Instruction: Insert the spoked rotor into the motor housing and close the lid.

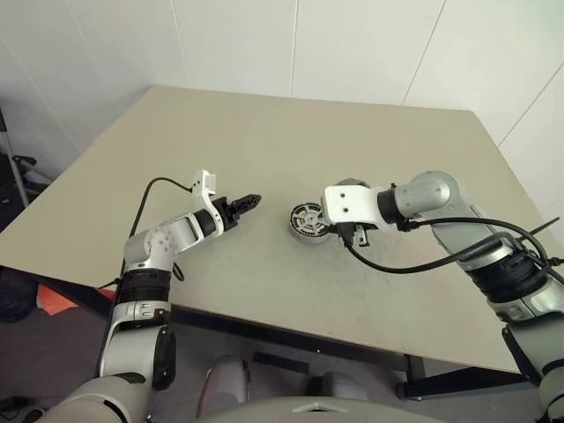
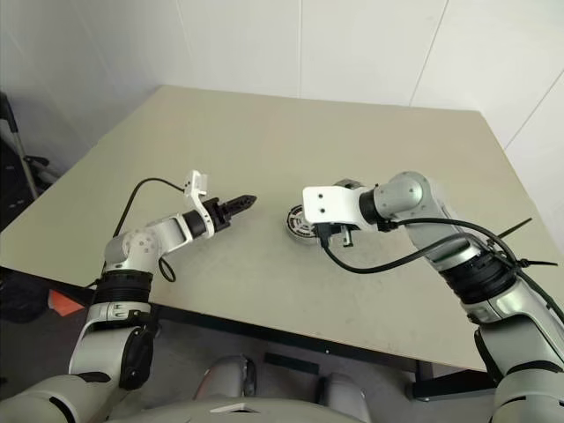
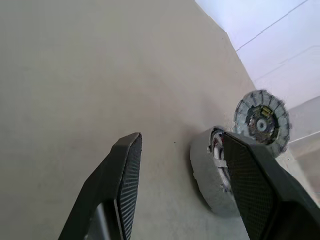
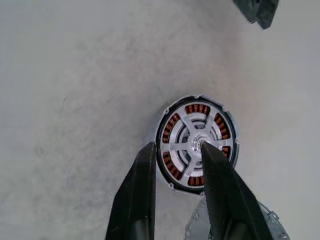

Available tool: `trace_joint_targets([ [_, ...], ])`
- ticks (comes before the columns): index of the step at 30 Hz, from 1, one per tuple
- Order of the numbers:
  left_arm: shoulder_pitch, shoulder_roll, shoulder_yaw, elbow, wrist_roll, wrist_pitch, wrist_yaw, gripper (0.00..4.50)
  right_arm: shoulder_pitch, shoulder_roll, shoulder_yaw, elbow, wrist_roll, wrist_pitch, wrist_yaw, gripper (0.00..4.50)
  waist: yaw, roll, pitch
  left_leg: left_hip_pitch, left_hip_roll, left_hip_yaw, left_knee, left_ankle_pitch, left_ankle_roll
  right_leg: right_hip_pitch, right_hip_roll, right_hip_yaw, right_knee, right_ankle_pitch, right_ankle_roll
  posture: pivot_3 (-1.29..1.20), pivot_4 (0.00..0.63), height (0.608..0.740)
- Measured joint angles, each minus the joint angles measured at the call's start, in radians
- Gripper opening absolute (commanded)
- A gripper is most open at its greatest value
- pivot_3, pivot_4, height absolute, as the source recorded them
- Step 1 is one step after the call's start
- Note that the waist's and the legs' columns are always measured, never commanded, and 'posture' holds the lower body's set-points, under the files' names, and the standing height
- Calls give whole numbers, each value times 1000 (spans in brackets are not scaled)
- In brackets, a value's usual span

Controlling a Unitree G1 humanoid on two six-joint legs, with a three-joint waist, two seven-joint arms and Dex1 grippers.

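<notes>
left eye view: a beige table (image 1: 264,141) stands in a corner of white panelled walls (image 1: 352,44), its far edges running close along them.
surface: matte and plain, with faint smudges; the dark floor (image 1: 18,352) shows past the table's near edge.
beyond the table: a dark stand (image 1: 13,167) is by the wall on the left arm's side, and something orange (image 1: 57,300) lies on the floor under that corner.
motor housing (image 4: 196,142): sits upright on the table just beside the right gripper (image 4: 175,150), between the two grippers; copper windings ring its inside.
spoked rotor (image 4: 192,142): already seated in the motor housing, its silver spokes crossing over the windings.
lid (image 3: 262,121): a round grey disc with a dark centre, just beyond the housing from the left gripper; whether it leans or lies flat i cannot tell.
right gripper: above the housing, fingers parted narrowly and holding nothing, one fingertip over the rotor's hub.
left gripper (image 1: 251,202): pointed at the housing and short of it, fingers apart and empty.
in the way: a black cable (image 1: 414,260) loops from the right wrist, hanging beside the housing.
</notes>
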Motion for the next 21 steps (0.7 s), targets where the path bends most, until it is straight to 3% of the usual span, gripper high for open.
trace_joint_targets([
  [1,10,19,-56,-27,45,-29,-7,2692,-16,0,25,41,-30,-56,21,2571,0,0,0,0,0,0,0,0,0,0,0,0,0,0,0,0,0,740],
  [8,89,80,-254,-180,220,-150,-30,2692,-94,80,103,278,-123,-303,109,2571,-7,0,0,-14,2,0,14,-1,8,-12,0,0,11,0,-1,0,0,740],
  [21,188,66,-261,-267,228,-134,-27,2692,-138,160,115,502,-207,-490,97,2571,-6,0,0,-4,2,0,23,-3,5,-4,-2,1,21,0,-1,0,0,740],
])
